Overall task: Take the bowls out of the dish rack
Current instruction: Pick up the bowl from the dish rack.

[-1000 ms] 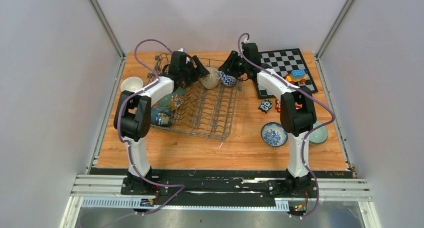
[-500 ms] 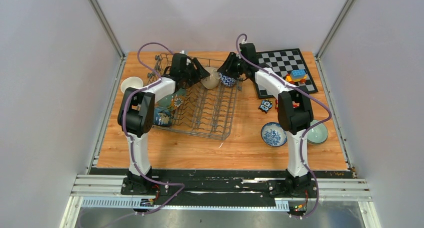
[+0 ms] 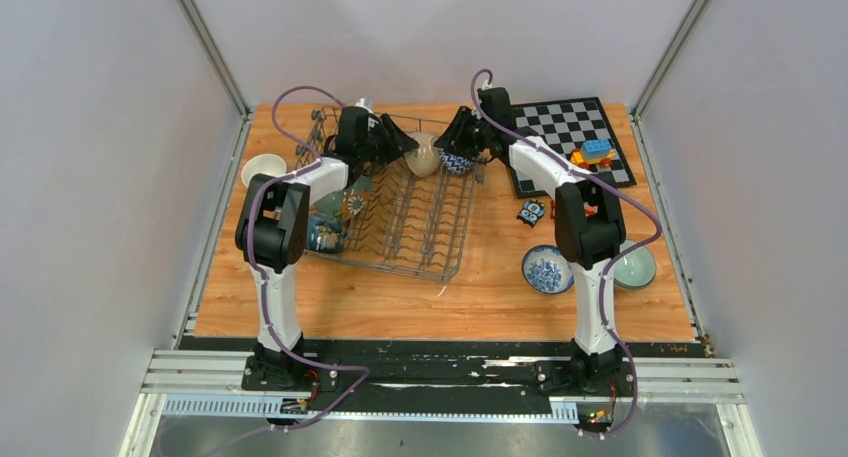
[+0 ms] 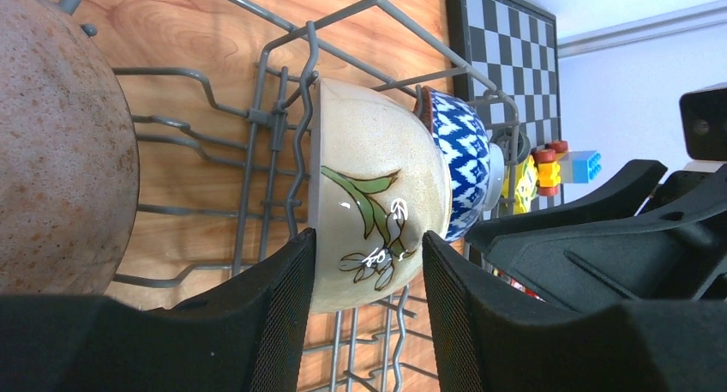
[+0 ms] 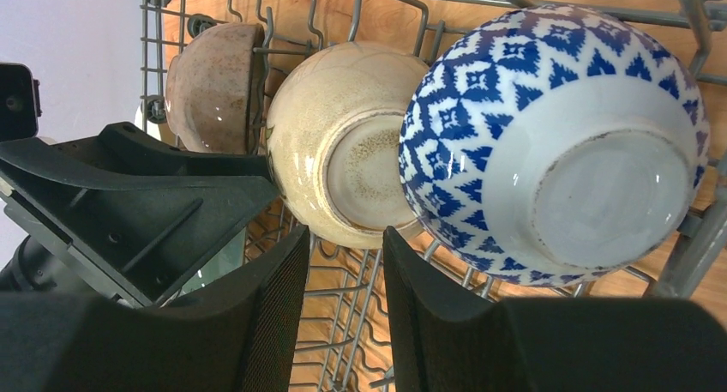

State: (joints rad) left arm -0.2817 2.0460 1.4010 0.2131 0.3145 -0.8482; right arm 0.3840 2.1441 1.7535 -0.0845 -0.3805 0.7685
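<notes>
The wooden table (image 3: 480, 302) carries the dish rack (image 3: 420, 239) at its left rear, and both arms reach into the rack's far end. Three bowls stand on edge there among the tines: a brown speckled bowl (image 4: 60, 135), a cream bowl (image 4: 377, 177) painted with a green sprig, and a blue-patterned bowl (image 4: 463, 152) nested against the cream one's back. (A blue-and-white bowl (image 3: 548, 270) and a pale green bowl (image 3: 635, 267) sit out on the table by the right arm, so the unloading looks part done.)

The step in hand seems to be taking the cream bowl. To do it well, I judge the grip should seat squarely across the wall, then lift straight up along the tines. The blue-patterned bowl leans on the cream bowl and may topple once its support goes.

The left gripper (image 4: 367, 238) straddles the cream bowl's lower wall with its jaws partly closed, one finger by the rim and one near the seam with the blue-patterned bowl. Whether the pads press yet I cannot tell. The right gripper (image 5: 345, 231) is empty, its jaws narrowly parted just under the cream bowl's foot, with the blue-patterned bowl just beside it.
</notes>
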